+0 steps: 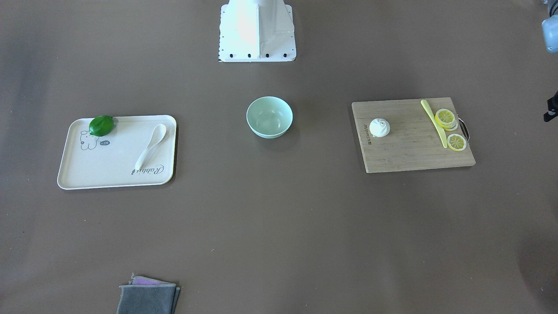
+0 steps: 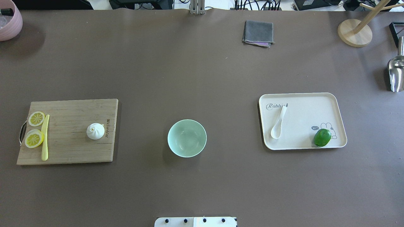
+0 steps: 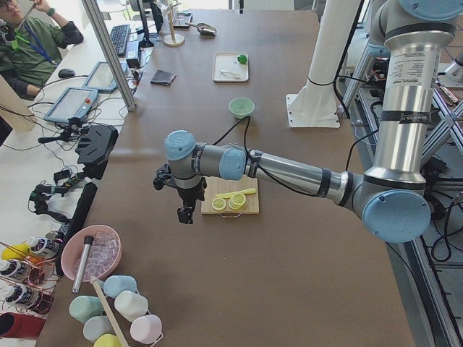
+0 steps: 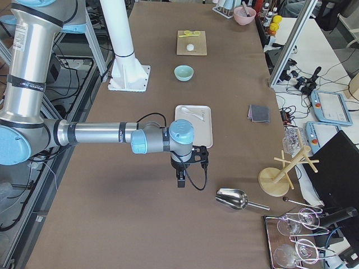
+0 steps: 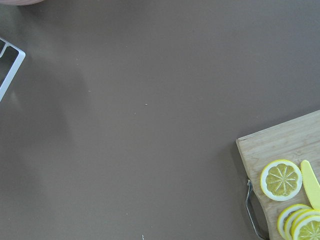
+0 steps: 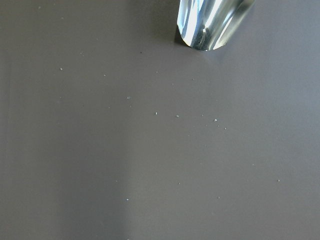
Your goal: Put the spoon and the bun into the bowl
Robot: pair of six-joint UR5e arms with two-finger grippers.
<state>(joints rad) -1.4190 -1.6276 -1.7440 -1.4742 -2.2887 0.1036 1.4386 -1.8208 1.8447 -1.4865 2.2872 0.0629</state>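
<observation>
The mint-green bowl [image 2: 187, 137] stands empty at the table's middle. The cream-white spoon [image 2: 277, 123] lies on a cream tray [image 2: 328, 104] to the bowl's right in the overhead view. The white bun [image 2: 95, 131] sits on a wooden board [image 2: 69, 148] to the bowl's left. My left gripper [image 3: 186, 215] hangs over bare table beyond the board's outer end. My right gripper [image 4: 180, 181] hangs over bare table beyond the tray, near a metal scoop. Both show only in the side views, and both are open.
Lemon slices [image 2: 36, 118] and a yellow knife-like stick [image 2: 45, 137] lie on the board. A green lime [image 2: 322, 137] sits on the tray. A grey cloth [image 2: 258, 33], a metal scoop [image 2: 396, 72], a wooden stand [image 2: 354, 32] and a pink bowl [image 2: 9, 23] are at the table's edges.
</observation>
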